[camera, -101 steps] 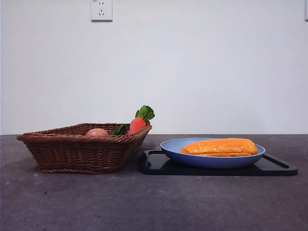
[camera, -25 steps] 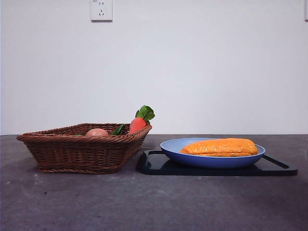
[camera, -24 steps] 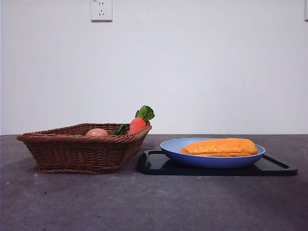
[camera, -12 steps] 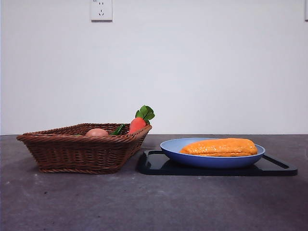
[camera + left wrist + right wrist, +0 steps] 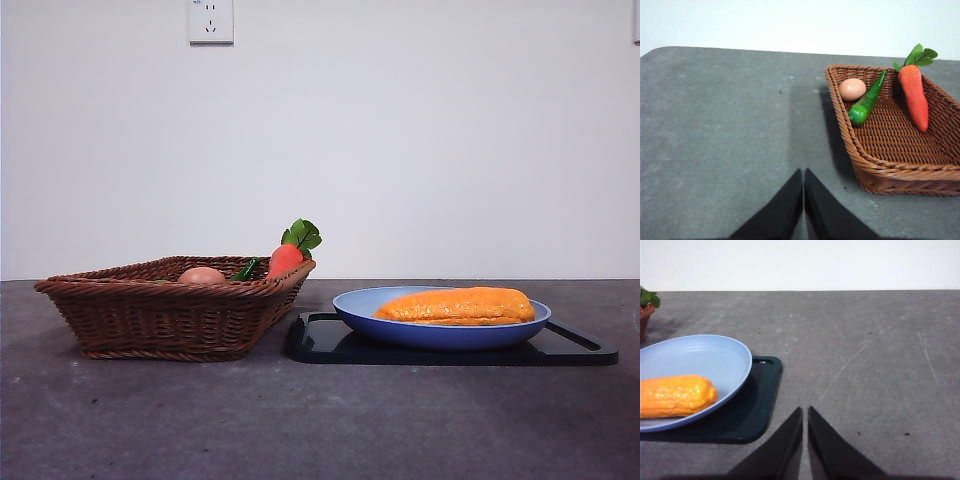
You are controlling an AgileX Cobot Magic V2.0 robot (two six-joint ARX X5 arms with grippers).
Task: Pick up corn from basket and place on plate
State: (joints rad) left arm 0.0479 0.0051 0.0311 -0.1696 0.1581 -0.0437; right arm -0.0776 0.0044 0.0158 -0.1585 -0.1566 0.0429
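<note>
Dark grey counter (image 5: 300, 420) is stretching bare across the foreground, and both arms are waiting well back from the work: the left tool (image 5: 803, 200) is hanging over empty counter beside the basket (image 5: 900, 170) with its two black jaws pressed together on nothing, and the right tool (image 5: 805, 437) is sitting the same way, closed and empty, near the corner of the black tray (image 5: 752, 410). Farther in, the corn (image 5: 456, 306) is lying lengthwise on the light-blue plate (image 5: 372, 318), which is resting on that tray, so the job is looking finished. Little is left to go wrong, though the cob is reaching almost to the plate's rim and, being rounded and glossy, is likely to roll or slide off if an arm brushes the plate or tray in passing. Left of the tray, the wicker basket is holding a carrot (image 5: 914, 95), a green pepper (image 5: 866, 100) and an egg (image 5: 852, 89); from counter height its wall is hiding most of them. The right wrist view is cutting off much of the cob and plate, and neither arm is showing in the front view. Behind everything, a white wall with an outlet (image 5: 211, 20) is closing the scene.
</note>
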